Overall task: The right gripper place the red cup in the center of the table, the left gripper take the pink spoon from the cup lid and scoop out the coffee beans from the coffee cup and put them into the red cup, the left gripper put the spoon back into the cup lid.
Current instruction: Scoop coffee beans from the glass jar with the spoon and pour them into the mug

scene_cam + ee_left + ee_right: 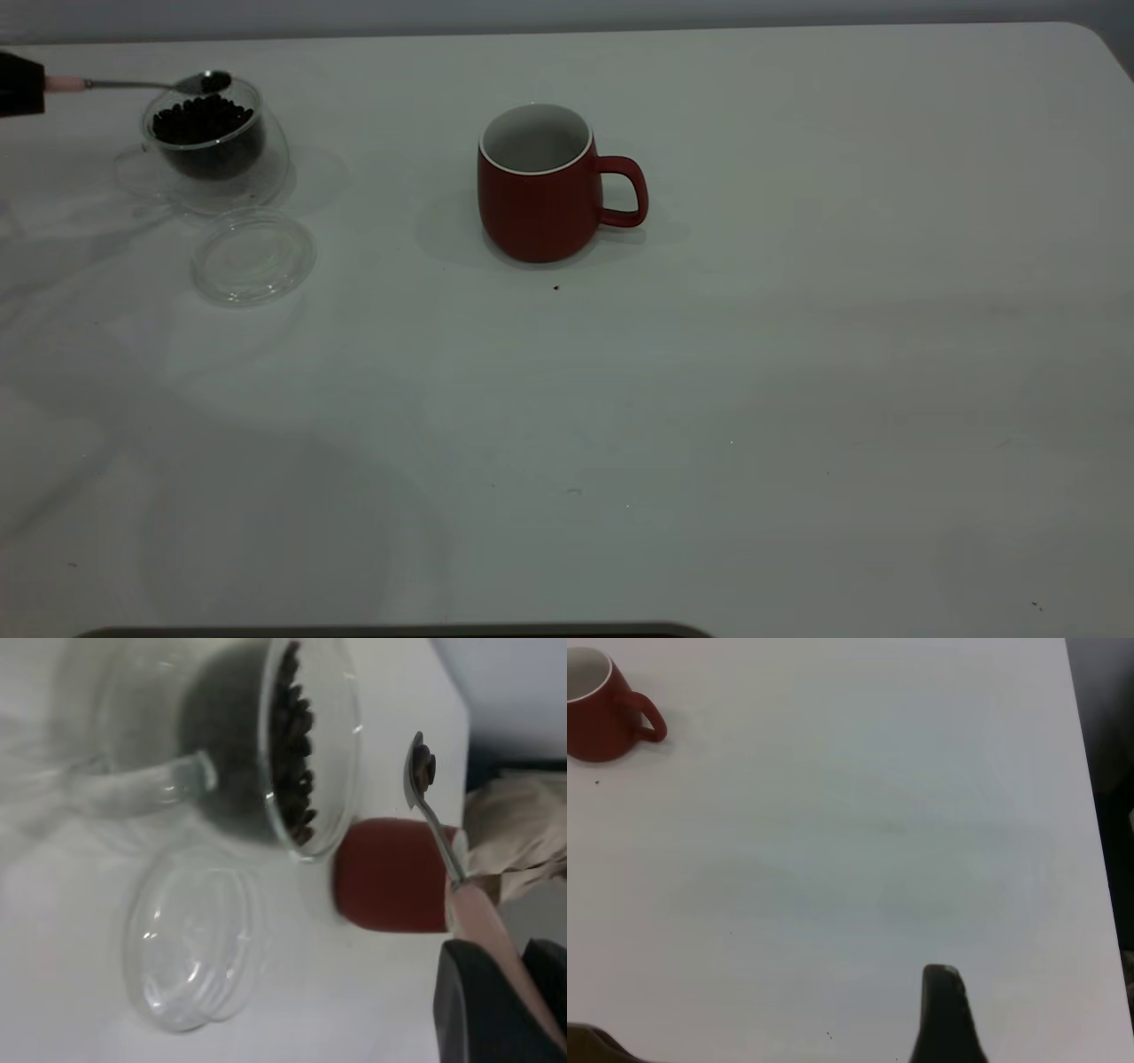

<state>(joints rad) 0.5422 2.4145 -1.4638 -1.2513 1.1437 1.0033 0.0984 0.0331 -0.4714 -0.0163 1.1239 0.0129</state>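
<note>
We see the left gripper (19, 83) at the upper left edge of the exterior frame, its jaws closed on the pale handle of the pink spoon (133, 84). The spoon lies roughly level, its metal bowl above the far rim of the coffee cup (213, 142) and carrying at least one dark bean. In the left wrist view the same gripper (496, 1010) sits at the lower right, with the spoon (443, 833) reaching past the cup's mouth, a bean visible in its bowl.

The coffee cup stands upright in the upper left of the exterior frame, holding a heap of coffee beans (202, 120). The cup lid (253, 256) lies flat on the table (797, 399) just below and slightly right of the cup, with nothing on it.

The red cup (542, 188) stands upright at upper centre, well apart from the coffee cup, handle pointing to frame right, white inside showing no beans. A tiny dark speck lies on the table just below it.

The right gripper (943, 1019) appears only in the right wrist view, as one dark finger at the bottom edge above bare table; its jaws stand open.
</note>
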